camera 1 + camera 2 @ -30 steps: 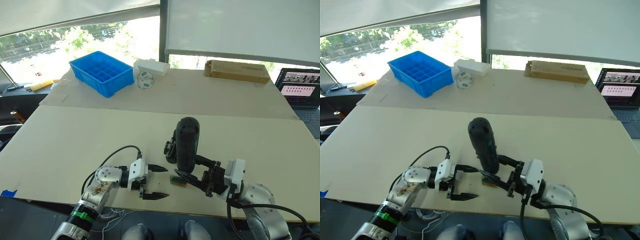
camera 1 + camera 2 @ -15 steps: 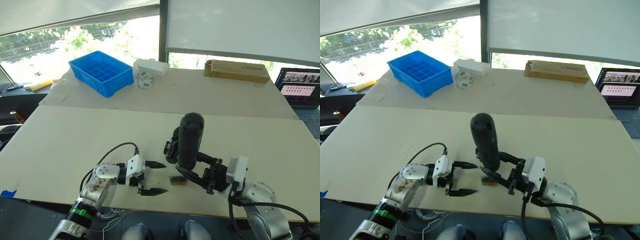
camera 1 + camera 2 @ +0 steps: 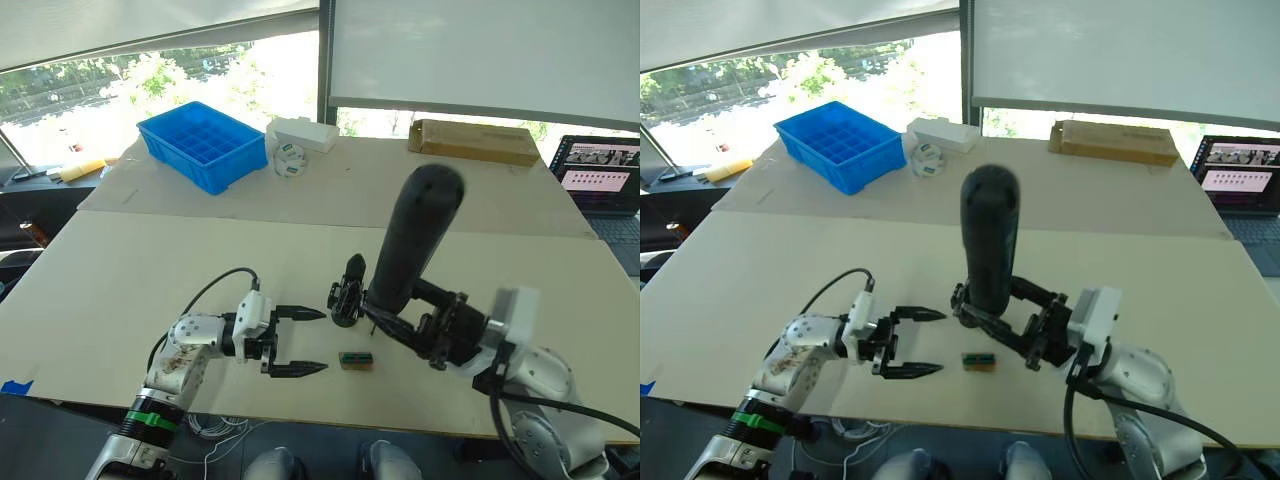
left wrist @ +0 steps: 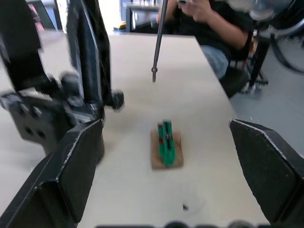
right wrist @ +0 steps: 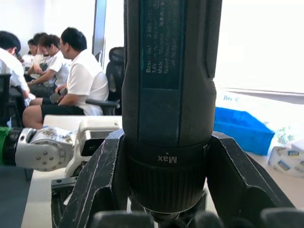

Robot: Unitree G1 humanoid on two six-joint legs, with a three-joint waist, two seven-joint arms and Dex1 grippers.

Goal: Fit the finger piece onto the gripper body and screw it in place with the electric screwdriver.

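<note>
My right gripper (image 3: 392, 312) is shut on the electric screwdriver (image 3: 412, 238), a long black tool held nearly upright above the table and leaning right. Its thin metal bit (image 4: 158, 42) points down, clear of the surface. The gripper body (image 3: 347, 298), a small black mechanism with a pointed finger sticking up, stands on the table just left of the screwdriver's lower end. My left gripper (image 3: 318, 341) is open, low over the table, its fingertips pointing at a small tan-and-green block (image 3: 356, 360). The finger piece is visible.
At the back of the far table are a blue compartment bin (image 3: 200, 145), a white box (image 3: 305, 133), a small roll (image 3: 290, 158) and a cardboard box (image 3: 472, 142). A laptop (image 3: 600, 175) stands far right. People sit behind the table in the wrist views.
The right gripper has raised the screwdriver and swung it up and to the right, uncovering the block. The left gripper has drawn back slightly to the left, still open.
</note>
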